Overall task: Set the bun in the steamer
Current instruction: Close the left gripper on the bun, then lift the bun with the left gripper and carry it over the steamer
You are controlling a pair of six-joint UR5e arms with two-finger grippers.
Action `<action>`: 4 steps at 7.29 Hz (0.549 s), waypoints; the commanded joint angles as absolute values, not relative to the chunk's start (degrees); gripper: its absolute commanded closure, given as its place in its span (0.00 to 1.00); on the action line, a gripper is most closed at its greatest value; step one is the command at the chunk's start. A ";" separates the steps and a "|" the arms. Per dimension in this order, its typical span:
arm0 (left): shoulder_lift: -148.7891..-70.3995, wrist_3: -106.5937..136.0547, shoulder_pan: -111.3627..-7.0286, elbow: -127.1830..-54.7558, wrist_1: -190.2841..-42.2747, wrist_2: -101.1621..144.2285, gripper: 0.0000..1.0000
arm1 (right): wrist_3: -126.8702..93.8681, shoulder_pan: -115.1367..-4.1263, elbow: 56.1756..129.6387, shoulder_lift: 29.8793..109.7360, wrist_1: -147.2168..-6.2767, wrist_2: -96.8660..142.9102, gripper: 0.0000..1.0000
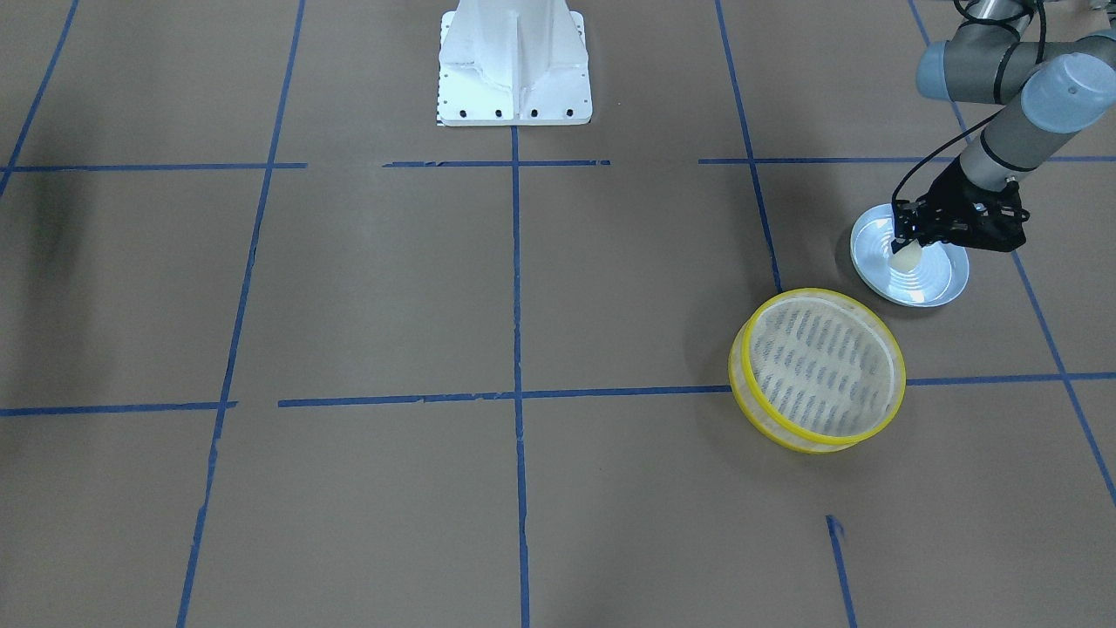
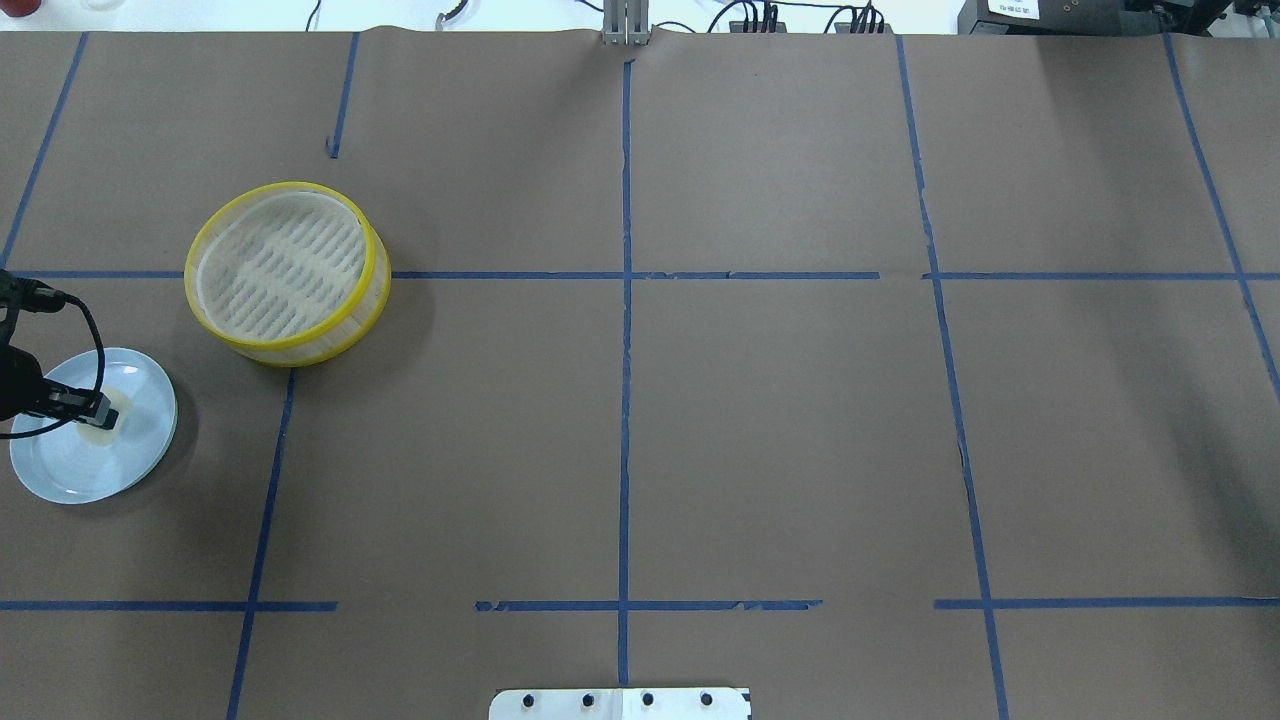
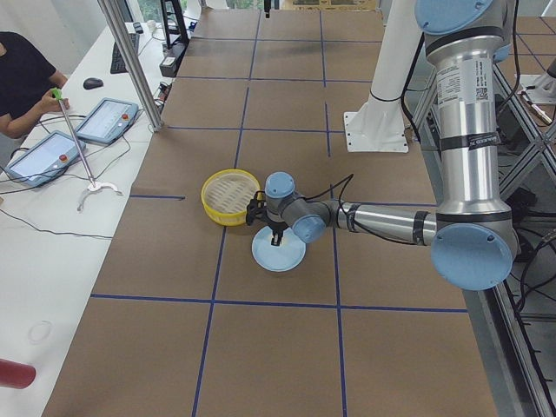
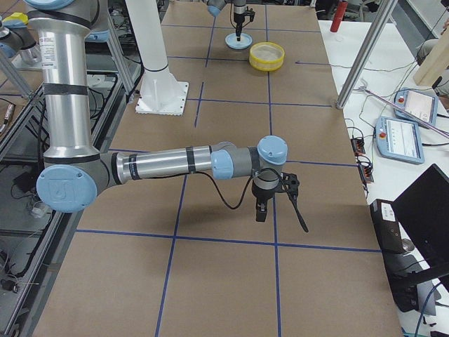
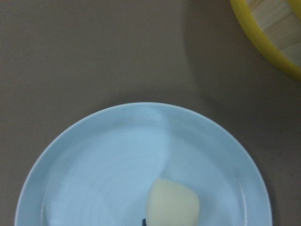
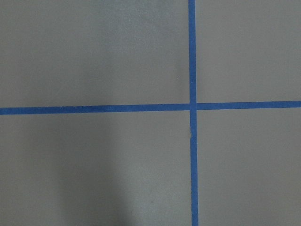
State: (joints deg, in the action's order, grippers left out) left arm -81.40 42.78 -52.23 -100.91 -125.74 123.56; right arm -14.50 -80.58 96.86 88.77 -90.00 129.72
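The cream-white bun (image 1: 907,259) is over the middle of a pale blue plate (image 1: 946,283), held between the fingers of my left gripper (image 1: 908,244), which is shut on it. I cannot tell whether the bun still touches the plate. The left wrist view shows the bun (image 5: 173,203) low over the plate (image 5: 94,165). The yellow-rimmed steamer (image 1: 818,371) stands apart from the plate, with nothing in it; overhead it (image 2: 285,272) lies beyond the left gripper (image 2: 100,412). My right gripper (image 4: 279,210) hangs over bare table far away, and I cannot tell whether it is open.
The table is brown paper with a grid of blue tape lines. The white robot base (image 1: 514,65) stands at the middle of the robot's edge. Operators' tablets (image 3: 104,117) and cables lie on a side bench off the table.
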 commanded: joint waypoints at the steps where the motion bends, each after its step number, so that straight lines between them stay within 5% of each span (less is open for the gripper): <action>1: -80.95 37.06 -57.19 -106.84 -119.32 123.92 0.72 | -14.50 -80.51 96.86 88.77 -90.00 129.73 0.00; 4: -91.88 21.64 -70.54 -112.23 -91.14 123.58 0.72 | -14.50 -80.60 96.86 88.77 -90.00 129.73 0.00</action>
